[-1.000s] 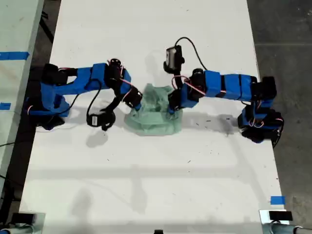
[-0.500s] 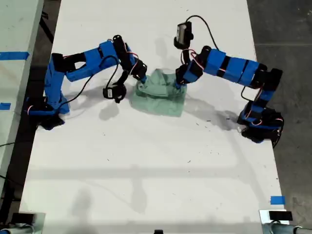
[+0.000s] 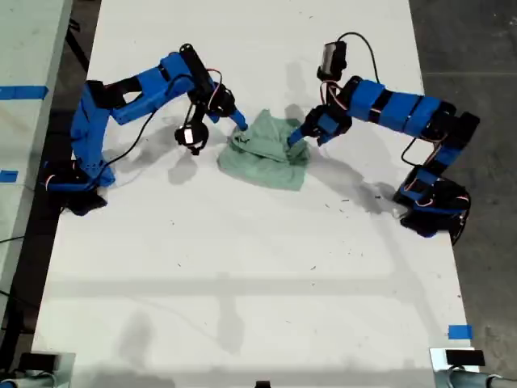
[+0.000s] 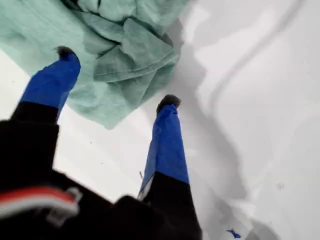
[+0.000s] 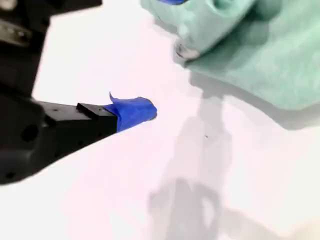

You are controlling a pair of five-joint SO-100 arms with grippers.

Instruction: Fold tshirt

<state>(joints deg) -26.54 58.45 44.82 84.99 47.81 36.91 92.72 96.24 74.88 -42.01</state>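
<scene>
Spread wide, my first hand (image 4: 117,76) holds nothing; its two blue fingertips (image 4: 169,102) rest at the near edge of the crumpled tshirt (image 4: 125,50), one on the cloth and one just beside its hem. For my second hand (image 5: 159,56) I cannot tell how far it is open: one finger (image 5: 132,112) shows over bare desk (image 5: 210,190), with the tshirt just beyond it. In the exterior view the tshirt (image 3: 266,153) lies bunched on the desk (image 3: 242,283) between both arms' tips.

We find no readable text anywhere. No labels, brands, numbers or signs can be made out.
</scene>
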